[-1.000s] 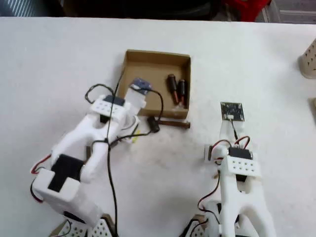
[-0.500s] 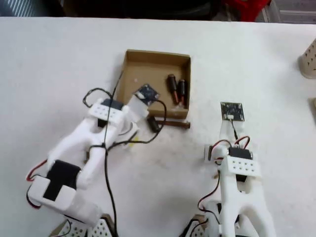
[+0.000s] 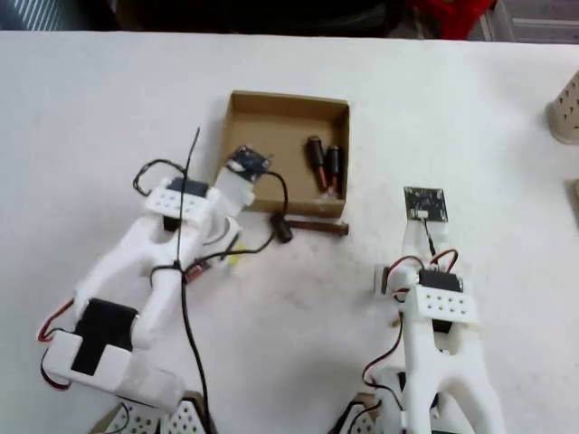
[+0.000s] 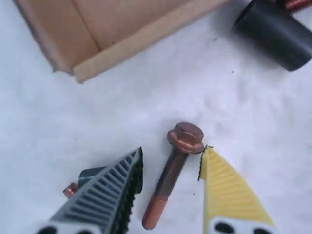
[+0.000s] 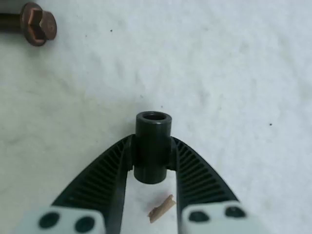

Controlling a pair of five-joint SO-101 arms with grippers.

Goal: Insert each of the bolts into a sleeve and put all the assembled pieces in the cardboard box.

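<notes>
Left tool (image 4: 171,152): fingers apart, astride a bolt (image 4: 168,180) lying flat on the desk (image 4: 253,112). A gap of desk separates the bolt head from the cardboard box (image 4: 141,41) corner. Right tool (image 5: 152,142): clamped on a sleeve (image 5: 153,127). In the high view, two assembled pieces (image 3: 324,163) lie against the box's right wall, upper centre of the frame.

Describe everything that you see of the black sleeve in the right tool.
The sleeve is a short black tube with a matt surface; the material could be metal or hard plastic. Its open end shows a round, dark bore with nothing visible inside. It points straight out from the right tool, whose two black ribbed fingers press against its sides. The white table lies behind it; whether the sleeve touches it, I cannot tell.
</notes>
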